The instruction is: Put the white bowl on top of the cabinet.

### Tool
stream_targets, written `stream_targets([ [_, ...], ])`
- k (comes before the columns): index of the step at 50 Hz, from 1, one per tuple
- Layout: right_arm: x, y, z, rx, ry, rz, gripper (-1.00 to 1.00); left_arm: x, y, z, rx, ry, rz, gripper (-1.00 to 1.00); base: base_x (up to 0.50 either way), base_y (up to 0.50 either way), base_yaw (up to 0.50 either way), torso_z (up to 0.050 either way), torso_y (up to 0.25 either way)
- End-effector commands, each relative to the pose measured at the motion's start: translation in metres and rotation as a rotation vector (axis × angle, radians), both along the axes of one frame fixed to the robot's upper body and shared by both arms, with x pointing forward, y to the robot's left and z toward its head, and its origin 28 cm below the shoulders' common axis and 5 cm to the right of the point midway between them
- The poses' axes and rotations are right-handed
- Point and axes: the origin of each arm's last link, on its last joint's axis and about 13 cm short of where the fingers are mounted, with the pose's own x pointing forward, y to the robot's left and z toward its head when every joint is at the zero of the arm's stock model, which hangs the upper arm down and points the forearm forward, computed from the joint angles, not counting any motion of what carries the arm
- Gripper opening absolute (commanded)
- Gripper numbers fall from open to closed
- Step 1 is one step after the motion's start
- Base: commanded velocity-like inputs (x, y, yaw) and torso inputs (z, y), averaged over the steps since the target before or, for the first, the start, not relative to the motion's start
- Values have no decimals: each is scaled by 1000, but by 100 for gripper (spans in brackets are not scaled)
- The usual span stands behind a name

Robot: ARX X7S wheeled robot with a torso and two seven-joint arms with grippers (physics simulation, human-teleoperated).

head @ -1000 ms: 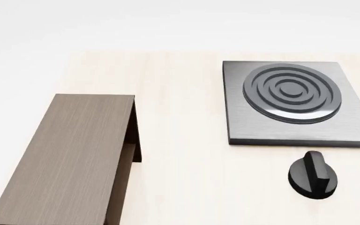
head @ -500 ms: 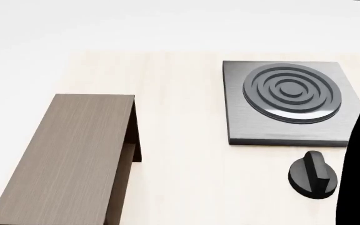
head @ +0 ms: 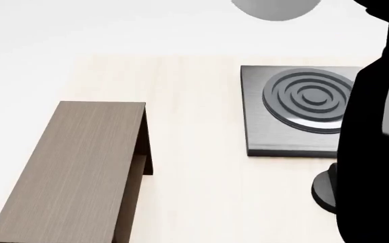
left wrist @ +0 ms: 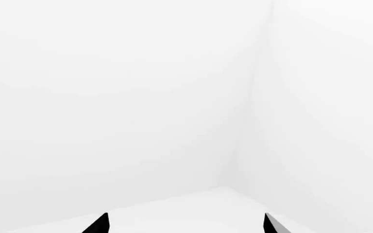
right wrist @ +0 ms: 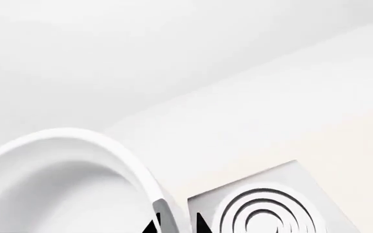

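Note:
The white bowl (right wrist: 63, 160) fills the near part of the right wrist view, its thick rim running between my right gripper's (right wrist: 175, 227) two dark fingertips, which are shut on the rim. In the head view only the bowl's rounded grey-white underside (head: 275, 7) shows at the top edge, held high above the table beyond the stove plate. The dark brown cabinet (head: 73, 167) stands at the left of the head view with its flat top bare. My left gripper (left wrist: 185, 224) is open and empty, facing white walls; it is not in the head view.
The grey square stove plate (head: 293, 109) with raised rings lies at the right, also in the right wrist view (right wrist: 264, 208). A black knob (head: 323, 190) lies in front of it, half hidden by my black right arm (head: 377, 152). The pale table (head: 194, 152) lies between cabinet and stove.
My right arm has come into the head view from the right, now covering the stove plate's right side and part of the knob. The bowl's underside has appeared at the top edge.

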Motion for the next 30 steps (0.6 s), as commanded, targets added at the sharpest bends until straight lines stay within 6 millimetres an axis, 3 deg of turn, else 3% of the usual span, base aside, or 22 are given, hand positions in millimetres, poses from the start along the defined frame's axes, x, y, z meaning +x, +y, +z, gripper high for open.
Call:
stream_targets([
  [1,-3,17,10,33,-37,180,-100,1,-1,-1,3,6,-1,100,0,0,0,0,0],
  [15,-17,40,-16,-9,13,339,-100,1,0,-1,-3,7,-5,100,0,0,0,0,1],
  [30,-34,56,-23,-41,10,481,-100,2,0,-3,-2,10,-4,100,0,0,0,0,1],
])
